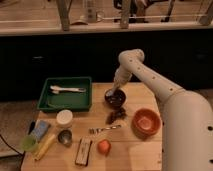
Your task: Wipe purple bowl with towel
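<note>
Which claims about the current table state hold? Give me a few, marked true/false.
1. The claw is at the purple bowl. True.
2. The orange bowl sits inside the green tray. False: it stands on the wooden table, apart from the tray.
3. White utensils lie in the green tray. True.
4. The fork lies in the purple bowl. False: it lies on the table, near the orange fruit.

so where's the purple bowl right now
In the camera view the purple bowl sits just right of the green tray, with the gripper down at it.
</note>
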Tool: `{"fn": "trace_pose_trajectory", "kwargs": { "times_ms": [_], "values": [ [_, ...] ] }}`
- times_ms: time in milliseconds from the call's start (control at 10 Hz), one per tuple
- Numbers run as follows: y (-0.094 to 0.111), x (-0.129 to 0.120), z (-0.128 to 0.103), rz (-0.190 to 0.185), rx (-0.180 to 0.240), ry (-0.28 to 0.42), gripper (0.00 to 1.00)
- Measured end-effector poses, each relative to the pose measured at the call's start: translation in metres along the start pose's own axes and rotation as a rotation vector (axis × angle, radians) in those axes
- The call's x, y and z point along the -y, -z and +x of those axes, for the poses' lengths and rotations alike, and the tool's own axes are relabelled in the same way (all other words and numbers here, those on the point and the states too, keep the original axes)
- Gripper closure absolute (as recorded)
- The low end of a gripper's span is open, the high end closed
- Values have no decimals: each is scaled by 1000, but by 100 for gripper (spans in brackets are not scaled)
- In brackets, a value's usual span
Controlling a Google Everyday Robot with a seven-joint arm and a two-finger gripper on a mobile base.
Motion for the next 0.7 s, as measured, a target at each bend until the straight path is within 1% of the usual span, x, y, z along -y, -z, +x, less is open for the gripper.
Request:
{"fn": "trace_pose_trajectory", "kwargs": {
  "times_ms": [100, 200, 300, 400, 500, 600, 700],
  "values": [
    [-2, 7, -7, 6, 17, 32, 100],
    [-3, 9, -12, 4, 32, 64, 100],
    [-5, 7, -21, -9, 51, 111, 100],
    [-7, 3, -30, -26, 65, 136, 100],
    [-5, -9, -38, -49, 78, 154, 100],
    [-3, -21, -39, -75, 86, 160, 100],
    [0, -34, -34, -95, 83, 154, 100]
  ]
}}
